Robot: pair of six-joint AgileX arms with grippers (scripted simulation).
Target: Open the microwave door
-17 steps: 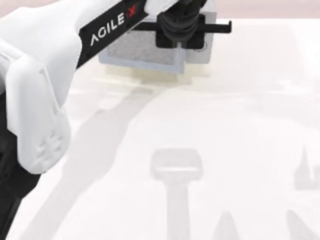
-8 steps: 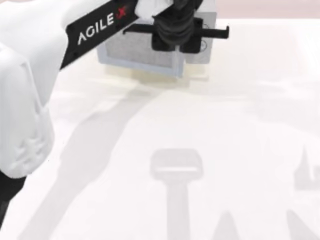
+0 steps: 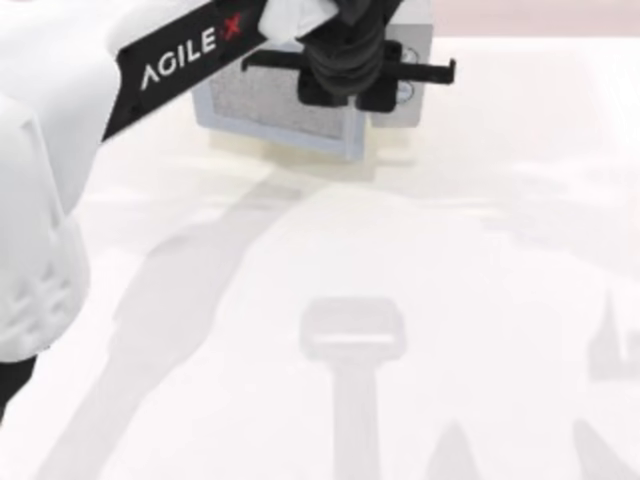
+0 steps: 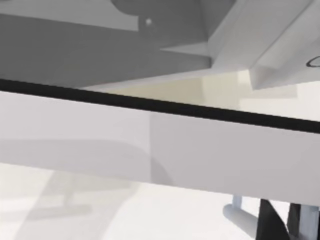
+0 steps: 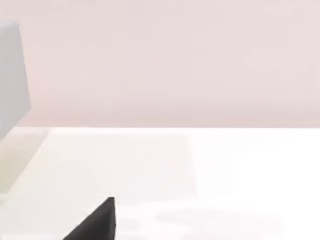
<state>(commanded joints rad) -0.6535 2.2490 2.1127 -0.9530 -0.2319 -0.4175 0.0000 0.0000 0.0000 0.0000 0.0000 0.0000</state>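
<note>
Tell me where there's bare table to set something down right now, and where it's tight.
Bare table runs from the front of the microwave to the near edge, and off to its right; only shadows lie there. It is crowded at the far edge: the left gripper sits against the microwave door, with the left arm slanting over the left side.

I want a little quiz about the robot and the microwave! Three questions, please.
1. True or false: the left arm reaches over the microwave at the far edge of the table.
2. What fills the microwave door? A) mesh window B) a mirror C) a poster
3. Fill in: in the top view, the left gripper sits by the door's ____ edge, next to the knob strip.

Key: 1 true; 2 A; 3 right.
</note>
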